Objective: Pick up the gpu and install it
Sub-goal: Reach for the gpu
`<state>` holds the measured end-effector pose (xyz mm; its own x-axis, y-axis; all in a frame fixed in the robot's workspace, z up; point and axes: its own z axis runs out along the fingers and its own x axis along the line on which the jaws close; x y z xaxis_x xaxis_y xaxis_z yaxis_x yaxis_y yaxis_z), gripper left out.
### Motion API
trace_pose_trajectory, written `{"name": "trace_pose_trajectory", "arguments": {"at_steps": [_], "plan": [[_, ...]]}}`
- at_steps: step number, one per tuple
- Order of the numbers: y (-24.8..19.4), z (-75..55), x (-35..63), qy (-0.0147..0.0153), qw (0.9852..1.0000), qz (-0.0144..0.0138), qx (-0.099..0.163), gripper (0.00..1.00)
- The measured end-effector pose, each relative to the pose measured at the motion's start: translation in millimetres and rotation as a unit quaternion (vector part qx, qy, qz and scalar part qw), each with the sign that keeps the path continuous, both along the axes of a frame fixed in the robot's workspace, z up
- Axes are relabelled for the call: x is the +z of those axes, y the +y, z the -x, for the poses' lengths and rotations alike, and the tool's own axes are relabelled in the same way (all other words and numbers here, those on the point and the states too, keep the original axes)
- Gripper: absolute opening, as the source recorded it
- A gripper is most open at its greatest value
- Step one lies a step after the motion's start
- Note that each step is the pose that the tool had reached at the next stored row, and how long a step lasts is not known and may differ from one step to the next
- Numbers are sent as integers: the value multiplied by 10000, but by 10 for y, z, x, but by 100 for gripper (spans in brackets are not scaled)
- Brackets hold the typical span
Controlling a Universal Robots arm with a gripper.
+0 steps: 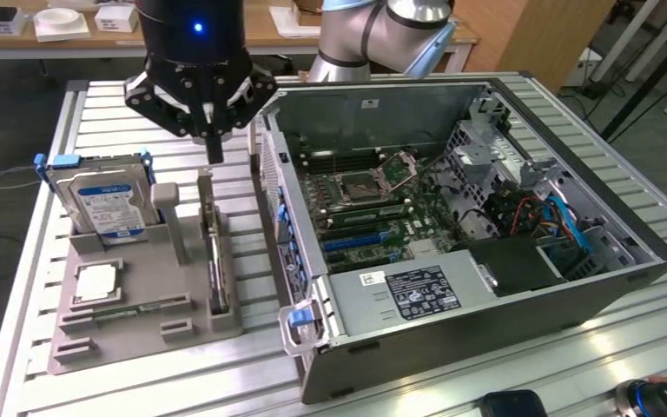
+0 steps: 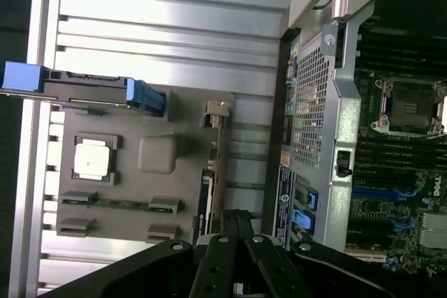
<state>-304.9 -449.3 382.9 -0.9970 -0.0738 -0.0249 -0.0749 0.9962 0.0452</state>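
- Claw [image 1: 212, 155], tips together and empty, hangs over one end of the gpu [image 1: 216, 261].
- That card stands edge-on in a grey holder [image 1: 136, 326], beside the open computer [image 1: 461, 343].

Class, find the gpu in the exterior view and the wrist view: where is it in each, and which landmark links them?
Exterior view: the gpu stands edge-on in the grey holder, on the holder's side nearest the computer case.
Wrist view: the gpu is a dark strip at the holder's edge facing the case.
Shared landmark: the silver processor chip lying in the holder.
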Motion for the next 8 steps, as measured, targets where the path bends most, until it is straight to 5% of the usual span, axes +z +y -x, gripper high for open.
{"name": "trace_pose_trajectory", "arguments": {"at_steps": [8], "plan": [[-42, 76, -28, 0, 9999, 0, 135, 10]]}}
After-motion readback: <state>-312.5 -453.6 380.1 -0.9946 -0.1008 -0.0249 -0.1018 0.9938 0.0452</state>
